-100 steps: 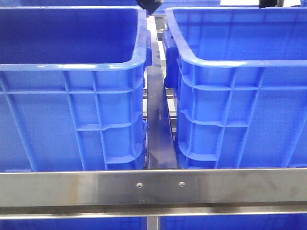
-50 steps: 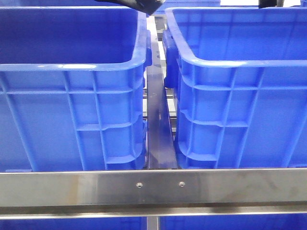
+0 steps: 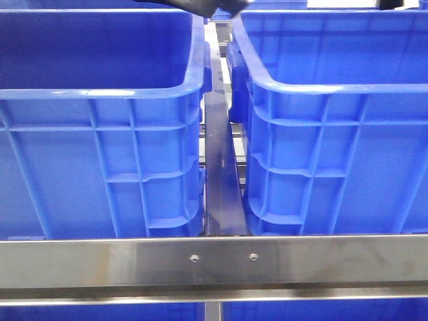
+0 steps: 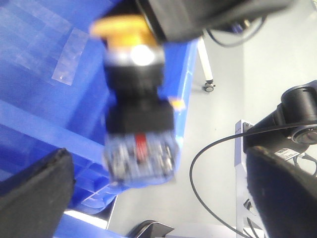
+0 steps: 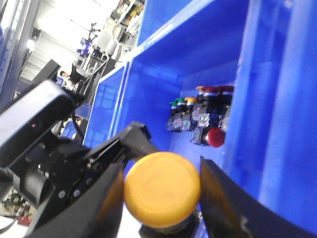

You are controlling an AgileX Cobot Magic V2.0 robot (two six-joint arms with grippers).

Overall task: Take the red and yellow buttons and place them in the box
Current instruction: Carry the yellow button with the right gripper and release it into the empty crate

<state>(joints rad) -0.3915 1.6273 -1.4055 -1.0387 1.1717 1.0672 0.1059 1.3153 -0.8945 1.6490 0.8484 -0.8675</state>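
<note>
Two blue crates (image 3: 100,100) (image 3: 334,100); one yellow-capped button (image 5: 162,189); several clustered buttons (image 5: 200,119).

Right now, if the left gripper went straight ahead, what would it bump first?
Probably the yellow button, blurred, straight ahead of the open left gripper; the blue crate lies behind it, though depth is unclear.

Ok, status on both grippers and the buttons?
Right gripper shut on yellow-capped push button. Left gripper open, facing it. Red mushroom-head button lying in blue plastic crate. No obstruction seen.
</note>
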